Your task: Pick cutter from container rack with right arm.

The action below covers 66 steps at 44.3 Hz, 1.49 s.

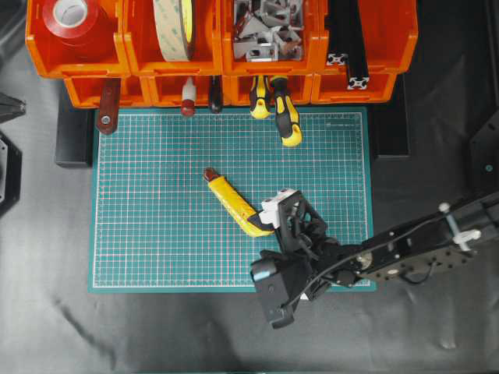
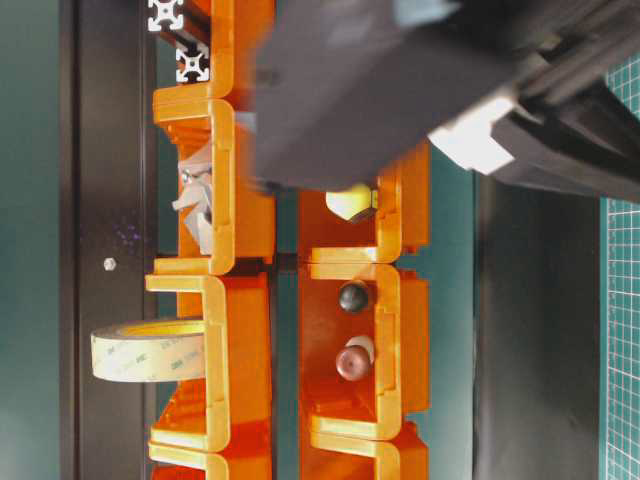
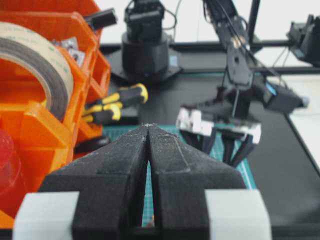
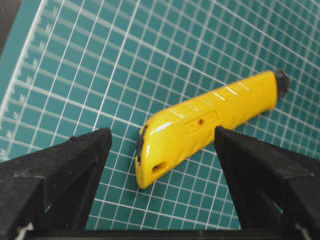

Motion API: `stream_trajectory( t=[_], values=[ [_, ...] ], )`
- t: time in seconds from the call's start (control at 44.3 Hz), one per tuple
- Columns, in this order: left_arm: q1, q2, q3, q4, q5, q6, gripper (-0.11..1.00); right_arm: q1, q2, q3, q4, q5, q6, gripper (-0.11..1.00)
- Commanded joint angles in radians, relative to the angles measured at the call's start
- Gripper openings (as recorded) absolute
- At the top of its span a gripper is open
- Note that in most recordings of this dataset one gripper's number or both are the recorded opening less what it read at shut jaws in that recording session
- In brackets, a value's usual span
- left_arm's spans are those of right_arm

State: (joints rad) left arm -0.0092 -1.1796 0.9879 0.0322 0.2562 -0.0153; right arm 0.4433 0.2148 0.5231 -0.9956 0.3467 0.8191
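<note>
The yellow cutter [image 1: 232, 201] lies flat and slanted on the green cutting mat [image 1: 140, 234], its dark red end cap toward the container rack [image 1: 140, 66]. My right gripper [image 1: 263, 222] is open, low over the mat. In the right wrist view the cutter [image 4: 210, 120] has its blade end between the two black fingers [image 4: 75, 165], with a clear gap only at the left finger. The orange two-tier rack stands along the mat's far edge. My left gripper [image 3: 148, 125] is shut with nothing in it, near the rack [image 3: 85, 60], facing the right gripper [image 3: 217, 150].
Two yellow-and-black screwdrivers [image 1: 284, 117] stick out of a lower bin over the mat's far edge. Upper bins hold a red tape roll [image 1: 70, 15], a beige tape roll [image 1: 175, 27] and metal brackets [image 1: 265, 27]. Dark-handled tools [image 1: 107, 105] hang from the lower left bins.
</note>
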Motion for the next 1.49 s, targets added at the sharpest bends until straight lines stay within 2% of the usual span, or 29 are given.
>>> stream_trajectory(
  t=[0.0, 0.113, 0.226, 0.452, 0.7, 0.813, 0.994, 1.469],
  values=[
    [0.000, 0.005, -0.018, 0.003, 0.014, -0.003, 0.00, 0.005, -0.087, -0.002, 0.003, 0.006, 0.069, 0.80],
    [-0.002, 0.002, -0.020, 0.003, 0.041, -0.002, 0.00, 0.006, -0.183, 0.021, 0.003, 0.021, 0.175, 0.80],
    [-0.006, -0.005, -0.023, 0.003, 0.067, -0.002, 0.00, 0.006, -0.287, 0.066, -0.006, 0.020, 0.253, 0.80],
    [-0.012, -0.017, -0.014, 0.003, 0.097, -0.002, 0.00, 0.003, -0.500, 0.163, -0.006, 0.008, 0.341, 0.80],
    [-0.023, -0.015, -0.002, 0.003, 0.097, -0.002, 0.00, 0.003, -0.773, 0.293, -0.006, 0.005, 0.471, 0.80],
    [-0.028, -0.017, 0.002, 0.003, 0.092, -0.002, 0.00, 0.005, -0.888, 0.333, -0.006, 0.005, 0.499, 0.80],
    [-0.043, -0.049, -0.002, 0.003, 0.094, -0.002, 0.00, 0.003, -1.040, 0.383, -0.006, 0.012, 0.502, 0.79],
    [-0.060, -0.087, 0.006, 0.003, 0.112, -0.021, 0.00, 0.000, -1.224, 0.471, -0.006, 0.040, 0.502, 0.78]
  ],
)
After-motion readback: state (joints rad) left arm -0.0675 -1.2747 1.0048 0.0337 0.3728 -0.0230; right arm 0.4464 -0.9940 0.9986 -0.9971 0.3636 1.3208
